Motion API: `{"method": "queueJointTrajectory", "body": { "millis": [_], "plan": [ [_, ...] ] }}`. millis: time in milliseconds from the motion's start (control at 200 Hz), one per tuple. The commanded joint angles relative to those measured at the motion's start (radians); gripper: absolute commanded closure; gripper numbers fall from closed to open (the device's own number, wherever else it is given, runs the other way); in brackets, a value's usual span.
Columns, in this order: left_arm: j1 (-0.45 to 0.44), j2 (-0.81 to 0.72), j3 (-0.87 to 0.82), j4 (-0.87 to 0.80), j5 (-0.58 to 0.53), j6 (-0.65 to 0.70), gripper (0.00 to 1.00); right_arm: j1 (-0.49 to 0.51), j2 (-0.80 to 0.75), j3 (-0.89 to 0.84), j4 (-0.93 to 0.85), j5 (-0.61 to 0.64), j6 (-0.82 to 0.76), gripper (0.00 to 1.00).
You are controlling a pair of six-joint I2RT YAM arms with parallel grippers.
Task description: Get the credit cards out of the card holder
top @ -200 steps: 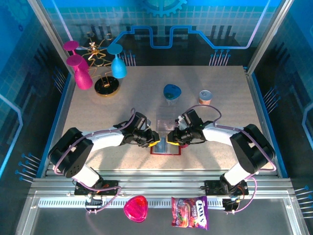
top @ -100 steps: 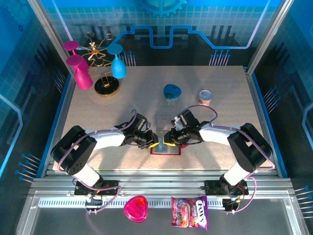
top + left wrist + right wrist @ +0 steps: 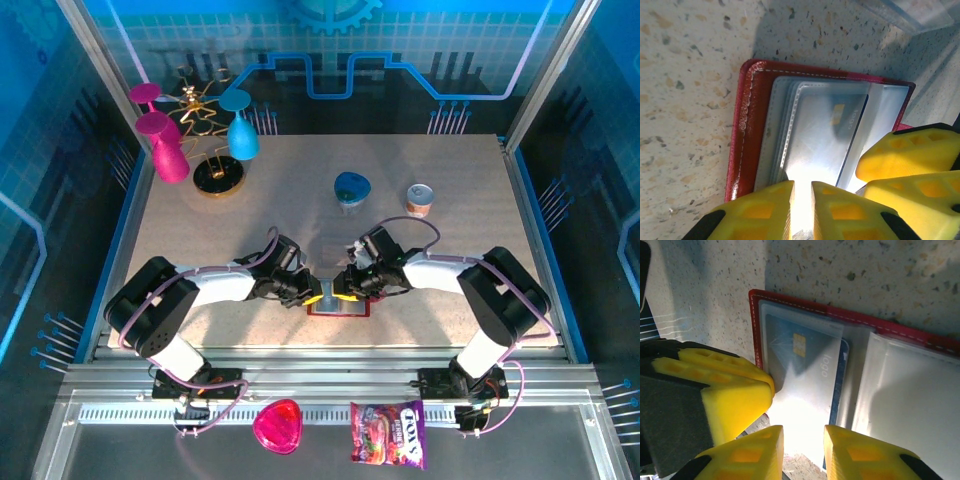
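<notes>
The dark red card holder (image 3: pixel 340 312) lies open on the table between both arms, its cover (image 3: pixel 742 130) along the left of the left wrist view and its edge (image 3: pixel 890 327) across the right wrist view. A grey-silver credit card (image 3: pixel 800 360) with a chip sits in a clear pocket (image 3: pixel 825 125), and a blue card's edge (image 3: pixel 840 385) peeks beside it. My left gripper (image 3: pixel 320 296) (image 3: pixel 802 205) is pinched to a thin slit on the pocket leaf's edge. My right gripper (image 3: pixel 345 293) (image 3: pixel 804 450) hangs open over the card's near end, close beside the left fingers (image 3: pixel 725 390).
A clear plastic tray (image 3: pixel 338 245) (image 3: pixel 912 12) sits just behind the holder. Farther back stand a blue lidded dish (image 3: pixel 350 187), a small cup (image 3: pixel 420 198) and a gold stand with pink and blue glasses (image 3: pixel 200 140). A pink heart dish (image 3: pixel 277 425) and candy bag (image 3: pixel 388 435) lie in front.
The left jaws have narrowed onto the pocket leaf. The right gripper has slid left over the holder, closer to the left gripper.
</notes>
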Motion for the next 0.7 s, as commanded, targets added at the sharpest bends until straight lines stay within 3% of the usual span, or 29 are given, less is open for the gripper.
{"method": "queueJointTrajectory", "body": {
  "millis": [0,695],
  "plan": [
    [0.005,0.005,-0.011,0.007,0.017,0.001,0.84,0.015,0.021,0.036,0.010,0.008,0.009,0.73],
    [0.006,-0.001,-0.011,0.003,0.016,0.000,0.84,0.017,0.058,0.043,-0.013,0.019,-0.012,0.73]
  ]
}}
